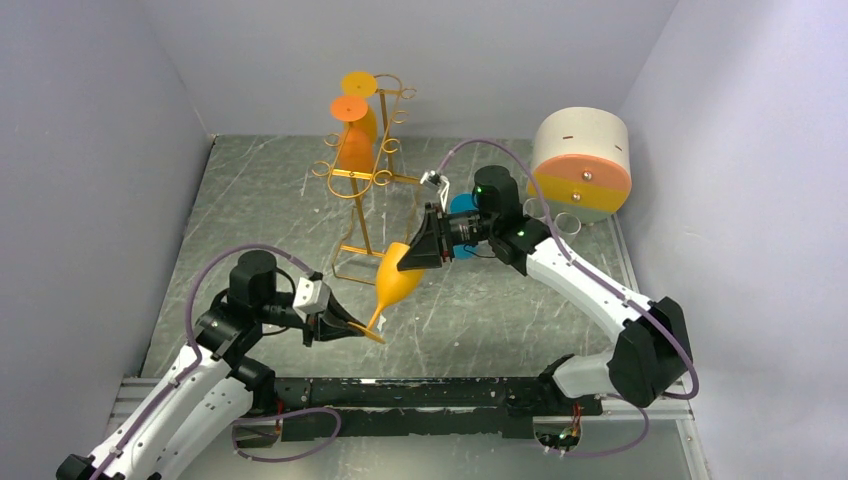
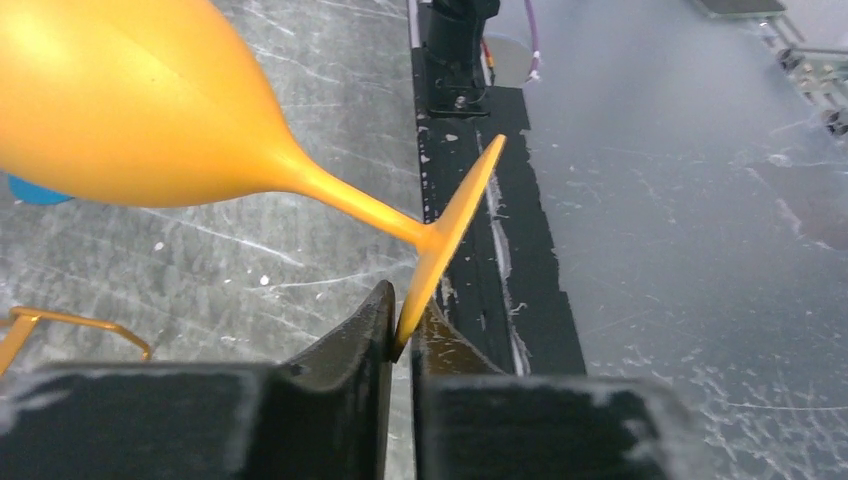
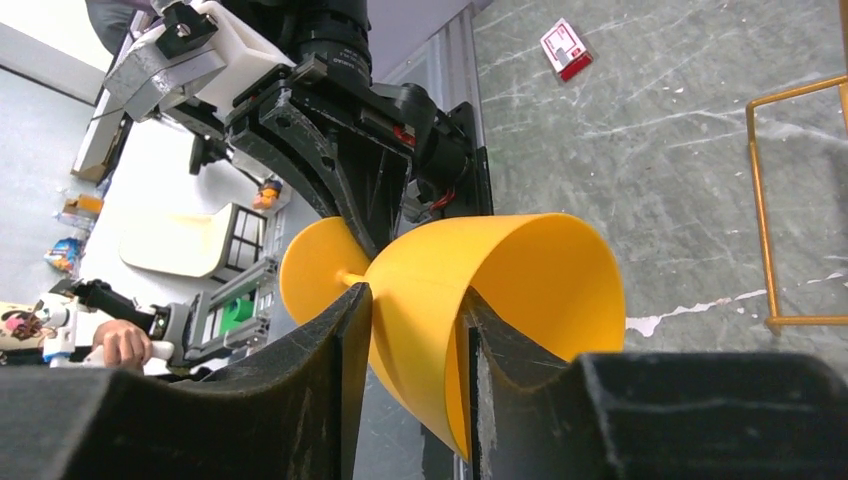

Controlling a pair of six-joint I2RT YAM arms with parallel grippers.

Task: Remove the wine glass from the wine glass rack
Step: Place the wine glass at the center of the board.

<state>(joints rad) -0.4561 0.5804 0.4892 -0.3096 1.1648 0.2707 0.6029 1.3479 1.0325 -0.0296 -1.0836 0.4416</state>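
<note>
The wine glass (image 1: pixel 398 275) is clear of the wine glass rack (image 1: pixel 365 180), hanging tilted in the air over the table (image 1: pixel 260 200) between the two arms, bowl up toward the right arm and foot down toward the left. The left gripper (image 2: pixel 400 335) is closed tight, nipping just the thin edge of the foot disc, and that's a slim hold! The right gripper (image 3: pixel 415 310) stands about a third open, astride the bowl wall near the rim. One finger (image 3: pixel 340 330) is outside and the other is at the mouth. Both look right against the plastic, but whether they actually press on it cannot be told.

Here's the danger: with so little of the foot between the left pads, the disc could pivot or squirt out, and the glass would drop to the tabletop. The bowl is smooth and curved, so a squeeze from the right could push it sideways and lever the foot free. If the arms pull against each other, the stem takes the strain. Behind them, two more glasses (image 1: pixel 352 130) hang on the rack, near enough for a wide swing to clip.
</note>
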